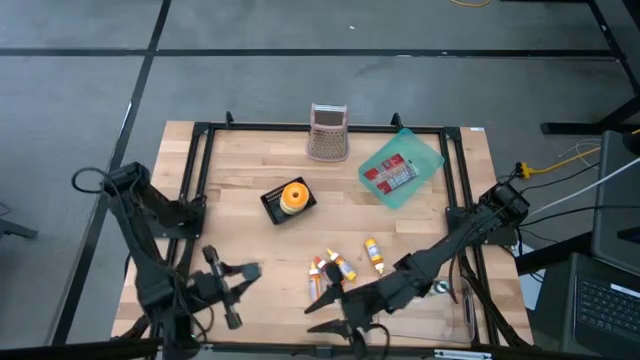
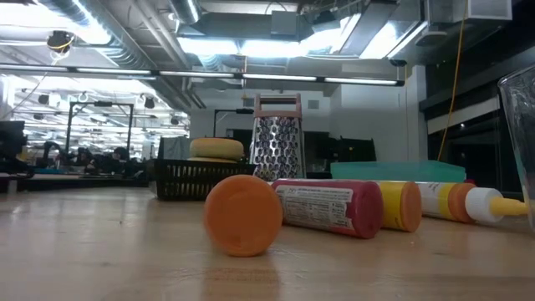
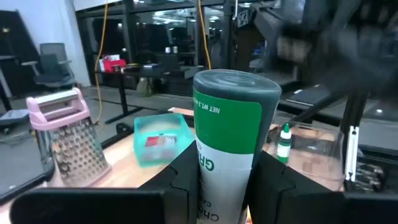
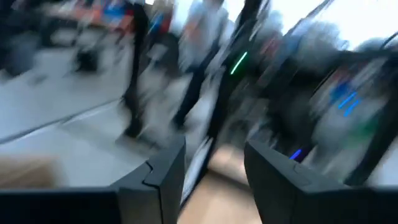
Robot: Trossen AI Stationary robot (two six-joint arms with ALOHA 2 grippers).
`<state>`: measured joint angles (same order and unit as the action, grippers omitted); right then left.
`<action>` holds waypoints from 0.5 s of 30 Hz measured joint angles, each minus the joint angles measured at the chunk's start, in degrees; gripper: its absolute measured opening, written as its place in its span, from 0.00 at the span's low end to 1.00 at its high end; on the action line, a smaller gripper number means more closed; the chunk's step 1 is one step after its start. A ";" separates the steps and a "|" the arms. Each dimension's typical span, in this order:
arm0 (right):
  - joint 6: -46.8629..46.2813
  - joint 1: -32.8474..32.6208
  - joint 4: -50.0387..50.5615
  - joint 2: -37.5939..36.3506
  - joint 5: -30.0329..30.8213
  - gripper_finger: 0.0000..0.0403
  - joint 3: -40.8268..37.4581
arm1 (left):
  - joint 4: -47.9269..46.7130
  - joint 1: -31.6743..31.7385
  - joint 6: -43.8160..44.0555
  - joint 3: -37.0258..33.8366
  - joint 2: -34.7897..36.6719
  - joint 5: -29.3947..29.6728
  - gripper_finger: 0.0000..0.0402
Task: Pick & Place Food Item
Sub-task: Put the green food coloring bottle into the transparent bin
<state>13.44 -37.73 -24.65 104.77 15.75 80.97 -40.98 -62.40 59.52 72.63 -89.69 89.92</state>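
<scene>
Left wrist view: upright green-labelled canister with dark grey lid, clamped between left hand fingers.

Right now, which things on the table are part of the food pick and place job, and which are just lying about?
In the job:
- green-labelled canister, gripped in the left claw
- right claw, open, empty, near the squeeze bottles

Lying about:
- pink grater
- teal tray
- black basket

pale smooth wooden table, perforated shiny metal grater, glossy plastic green-labelled shaker
</scene>
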 joint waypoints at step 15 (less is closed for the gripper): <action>3.11 2.74 -4.31 1.86 -1.42 0.40 -0.07 | 54.81 3.59 -51.30 0.01 -4.24 -5.14 0.21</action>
<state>16.55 -34.98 -28.97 106.63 14.33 80.89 13.83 -58.81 8.23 72.64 -93.93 84.78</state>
